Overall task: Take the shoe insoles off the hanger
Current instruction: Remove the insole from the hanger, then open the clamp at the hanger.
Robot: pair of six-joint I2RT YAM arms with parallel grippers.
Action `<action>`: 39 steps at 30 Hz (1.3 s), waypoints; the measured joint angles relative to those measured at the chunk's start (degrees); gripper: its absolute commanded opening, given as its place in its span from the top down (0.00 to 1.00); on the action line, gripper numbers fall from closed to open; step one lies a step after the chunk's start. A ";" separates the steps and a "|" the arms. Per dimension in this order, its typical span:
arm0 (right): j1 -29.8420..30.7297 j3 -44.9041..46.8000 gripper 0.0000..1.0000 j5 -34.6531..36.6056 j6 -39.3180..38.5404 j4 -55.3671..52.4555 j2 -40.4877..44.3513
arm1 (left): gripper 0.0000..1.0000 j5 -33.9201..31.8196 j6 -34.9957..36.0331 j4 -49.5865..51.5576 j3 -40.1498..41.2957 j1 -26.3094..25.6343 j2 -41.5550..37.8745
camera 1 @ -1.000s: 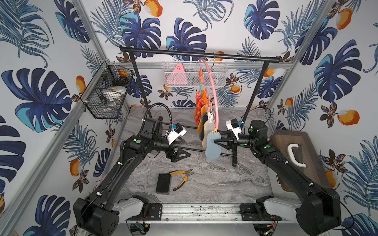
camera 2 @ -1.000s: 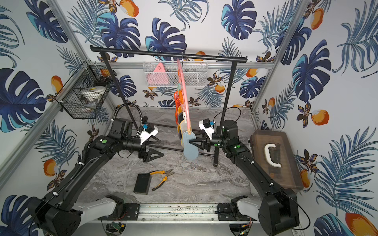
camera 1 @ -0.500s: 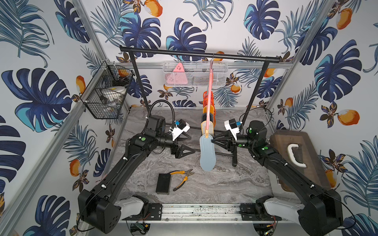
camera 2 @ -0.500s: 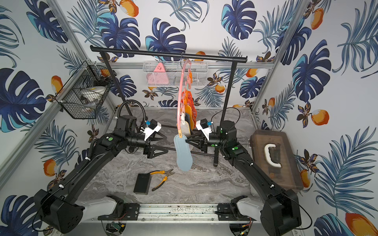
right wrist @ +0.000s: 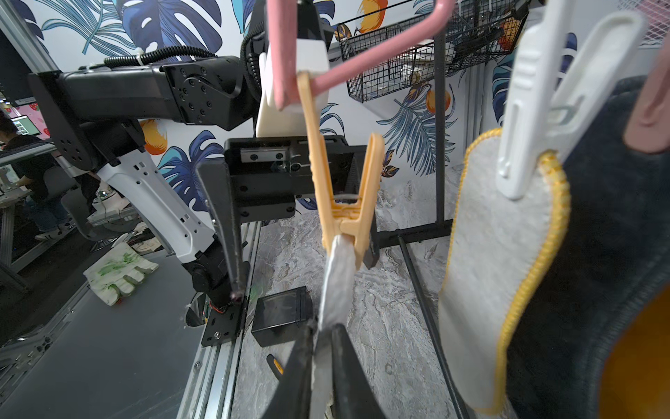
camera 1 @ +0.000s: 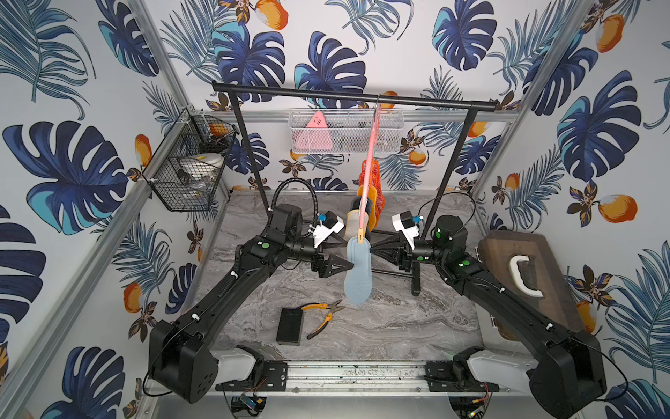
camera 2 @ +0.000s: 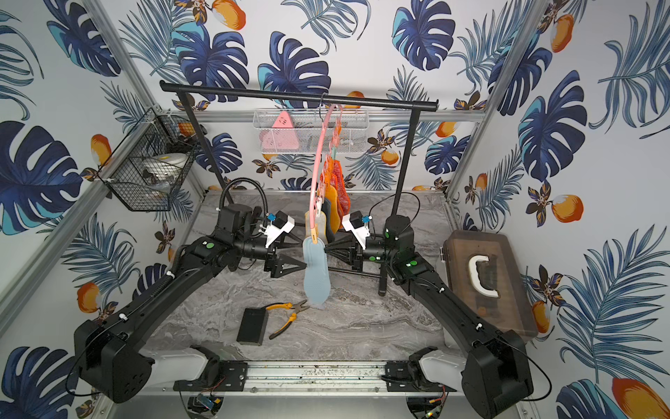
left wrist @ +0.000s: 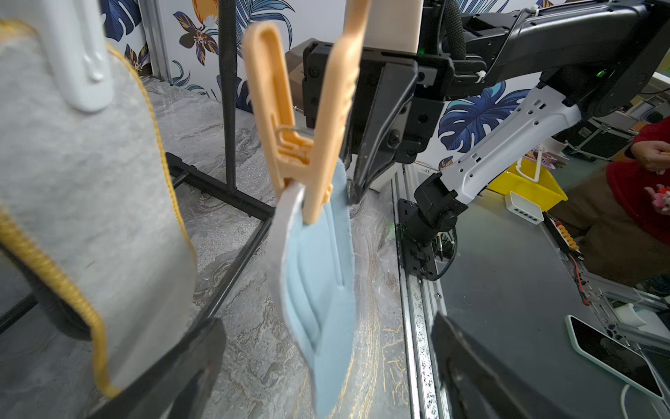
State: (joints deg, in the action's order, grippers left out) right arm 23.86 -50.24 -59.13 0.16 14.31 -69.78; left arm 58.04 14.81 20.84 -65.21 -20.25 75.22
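Our right gripper pinches the light blue insole just below its orange peg on the hanger. Our left gripper gapes beside that peg. The insole looks light and floppy, so we should hold it near the peg.

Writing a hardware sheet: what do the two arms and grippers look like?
Left arm and right arm are black, with white base shells, white wrist cameras with blue plugs, and green dots on the joints. Thin black cables run along them under white ties; a ribbed black hose loops above the left arm. Left gripper and right gripper have black tapering fingers.
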 measured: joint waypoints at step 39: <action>1.57 -13.16 0.12 8.28 -8.59 -14.25 -1.16 | 0.93 1.70 7.54 -0.17 3.17 -1.20 -0.24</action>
State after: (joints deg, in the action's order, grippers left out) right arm 25.43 -63.40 -50.85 -8.43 0.05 -70.94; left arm 59.75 22.35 20.67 -62.04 -21.45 74.98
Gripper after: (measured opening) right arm 0.878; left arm 0.087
